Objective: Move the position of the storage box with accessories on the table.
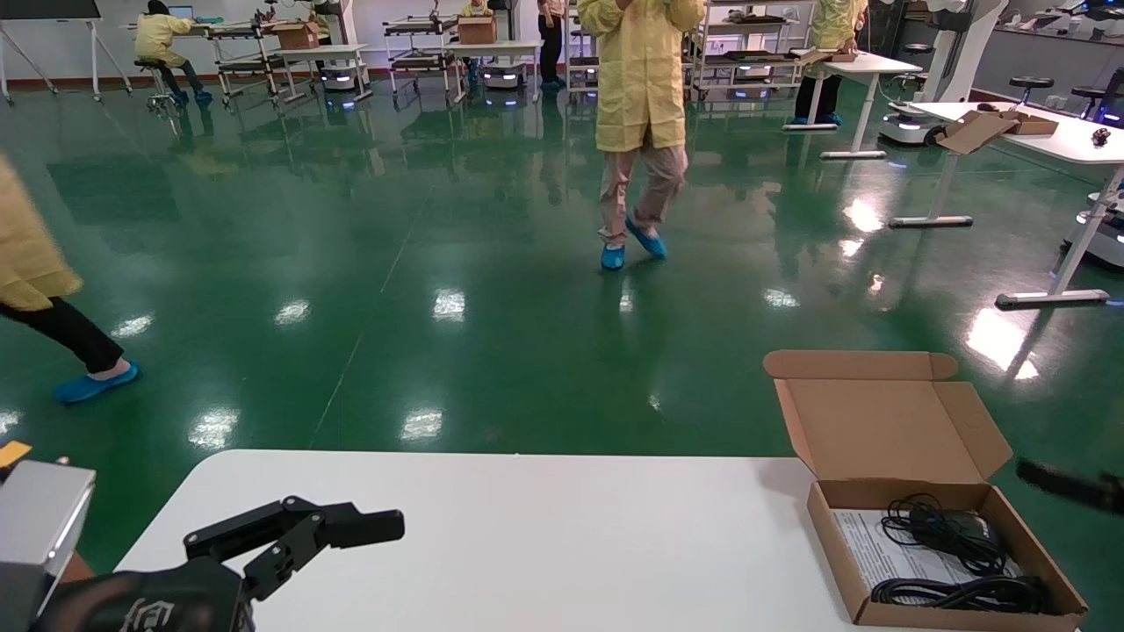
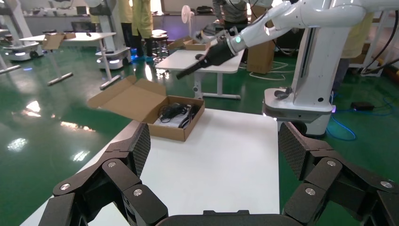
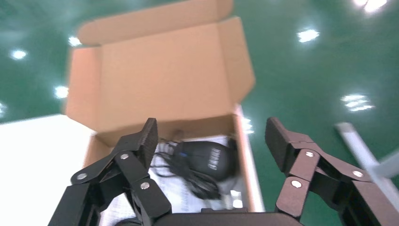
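The storage box (image 1: 918, 606) is a shallow brown cardboard mailer at the right edge of the white table (image 1: 544, 544), with its flap lid (image 1: 887, 421) standing open. Inside lie black cables (image 1: 948, 535) on a white printed sheet (image 1: 865, 549). The right wrist view shows a black computer mouse (image 3: 209, 157) in the box (image 3: 160, 80). My right gripper (image 3: 211, 141) is open and hovers above the box's right wall, apart from it. It barely shows in the head view (image 1: 1067, 484). My left gripper (image 1: 299, 535) is open and empty over the table's near left corner.
A person in a yellow coat (image 1: 641, 79) walks on the green floor beyond the table. Another person (image 1: 35, 290) is at the left. White desks (image 1: 1036, 132) and carts stand far off. The left wrist view shows the box (image 2: 162, 110) and bare table (image 2: 221, 155).
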`<move>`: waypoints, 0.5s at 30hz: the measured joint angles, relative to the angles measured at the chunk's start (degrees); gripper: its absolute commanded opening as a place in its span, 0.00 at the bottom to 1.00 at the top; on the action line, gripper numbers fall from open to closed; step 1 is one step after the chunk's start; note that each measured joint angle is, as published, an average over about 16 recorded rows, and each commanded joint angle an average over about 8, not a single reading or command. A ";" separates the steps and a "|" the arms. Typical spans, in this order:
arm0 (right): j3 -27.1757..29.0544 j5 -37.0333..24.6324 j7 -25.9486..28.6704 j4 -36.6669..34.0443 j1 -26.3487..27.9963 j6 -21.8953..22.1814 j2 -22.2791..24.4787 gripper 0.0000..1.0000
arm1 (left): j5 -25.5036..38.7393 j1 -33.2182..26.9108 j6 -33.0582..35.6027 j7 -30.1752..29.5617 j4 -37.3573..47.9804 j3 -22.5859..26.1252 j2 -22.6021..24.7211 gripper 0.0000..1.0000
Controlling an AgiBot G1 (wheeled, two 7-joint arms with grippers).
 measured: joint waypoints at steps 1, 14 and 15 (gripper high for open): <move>0.18 0.25 0.17 0.01 0.16 -0.36 0.10 1.00 | 0.00 0.00 0.00 0.00 0.00 0.00 0.00 1.00; 1.01 1.13 0.57 0.59 0.24 -1.65 0.40 1.00 | 0.00 0.00 -0.01 0.00 0.01 0.00 0.00 1.00; 1.13 1.14 0.50 0.90 0.08 -1.76 0.42 1.00 | 0.00 0.00 -0.01 0.00 0.01 0.00 0.00 1.00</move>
